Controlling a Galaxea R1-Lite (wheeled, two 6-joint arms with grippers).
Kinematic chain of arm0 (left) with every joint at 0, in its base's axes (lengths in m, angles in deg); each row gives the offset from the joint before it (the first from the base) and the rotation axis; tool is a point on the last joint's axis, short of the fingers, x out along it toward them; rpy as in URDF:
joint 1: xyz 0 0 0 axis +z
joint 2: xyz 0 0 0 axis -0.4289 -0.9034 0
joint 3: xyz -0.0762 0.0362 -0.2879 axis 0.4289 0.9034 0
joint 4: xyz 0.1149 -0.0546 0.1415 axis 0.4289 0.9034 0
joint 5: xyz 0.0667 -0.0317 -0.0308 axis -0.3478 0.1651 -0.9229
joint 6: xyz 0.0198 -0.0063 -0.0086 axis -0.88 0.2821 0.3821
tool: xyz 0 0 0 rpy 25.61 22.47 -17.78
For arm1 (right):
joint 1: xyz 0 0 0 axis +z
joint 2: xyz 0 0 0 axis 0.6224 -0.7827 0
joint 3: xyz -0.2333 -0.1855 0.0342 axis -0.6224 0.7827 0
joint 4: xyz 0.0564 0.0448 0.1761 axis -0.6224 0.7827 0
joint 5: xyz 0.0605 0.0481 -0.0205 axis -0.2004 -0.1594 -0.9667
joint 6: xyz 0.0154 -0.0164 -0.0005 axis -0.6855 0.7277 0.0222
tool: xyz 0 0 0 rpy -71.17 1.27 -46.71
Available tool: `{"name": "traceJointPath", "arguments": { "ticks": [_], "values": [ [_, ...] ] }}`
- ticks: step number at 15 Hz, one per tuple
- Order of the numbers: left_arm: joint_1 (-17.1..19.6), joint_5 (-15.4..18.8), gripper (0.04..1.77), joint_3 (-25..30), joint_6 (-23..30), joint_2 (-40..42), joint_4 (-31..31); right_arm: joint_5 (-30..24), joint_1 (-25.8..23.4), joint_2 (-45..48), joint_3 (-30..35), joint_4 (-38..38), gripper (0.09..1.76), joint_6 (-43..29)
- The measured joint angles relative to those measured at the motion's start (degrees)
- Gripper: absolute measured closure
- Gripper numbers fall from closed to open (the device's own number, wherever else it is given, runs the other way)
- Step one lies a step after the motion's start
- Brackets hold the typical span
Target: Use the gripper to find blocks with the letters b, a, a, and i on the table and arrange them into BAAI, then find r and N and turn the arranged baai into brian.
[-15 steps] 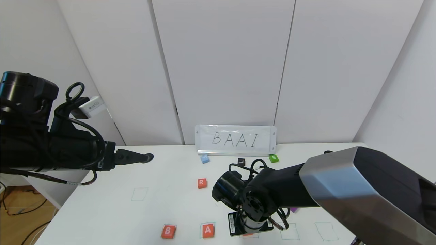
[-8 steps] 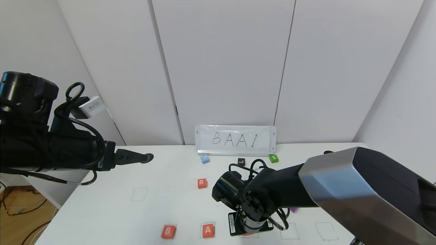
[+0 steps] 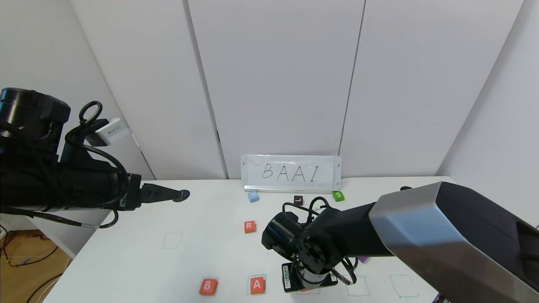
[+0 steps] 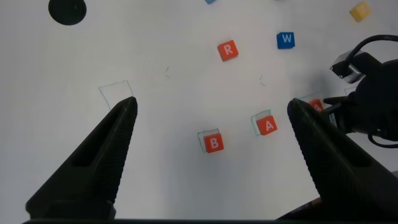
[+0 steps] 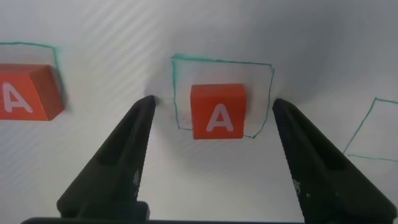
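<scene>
On the white table (image 3: pixel 126 261) the orange-red B block (image 3: pixel 208 286) and an A block (image 3: pixel 257 285) lie in a row at the front edge. My right gripper (image 5: pixel 212 107) points straight down, open, its fingers on either side of the second A block (image 5: pixel 217 111) without touching it; this block lies inside a green drawn square. The first A block (image 5: pixel 25 93) lies beside it. The orange-red R block (image 3: pixel 249 226) lies mid-table. A purple block (image 3: pixel 363 259) peeks from behind my right arm. My left gripper (image 3: pixel 177 195) hangs open high over the table's left side.
A BAAI sign (image 3: pixel 291 172) stands at the back, with blue (image 3: pixel 252 196), black (image 3: pixel 298 200) and green S (image 3: pixel 338 195) blocks before it. The left wrist view shows a blue W block (image 4: pixel 285 40), a yellow block (image 4: pixel 359 10) and a black hole (image 4: pixel 67 10).
</scene>
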Motion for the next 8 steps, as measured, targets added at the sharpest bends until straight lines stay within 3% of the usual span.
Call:
{"name": "traceJointPath", "arguments": {
  "ticks": [8],
  "values": [
    [0.1,0.0,0.09,0.0,0.0,0.2,0.0,0.3,-1.4,4.9,-0.1,0.7,0.26,-0.1]
  ]
}}
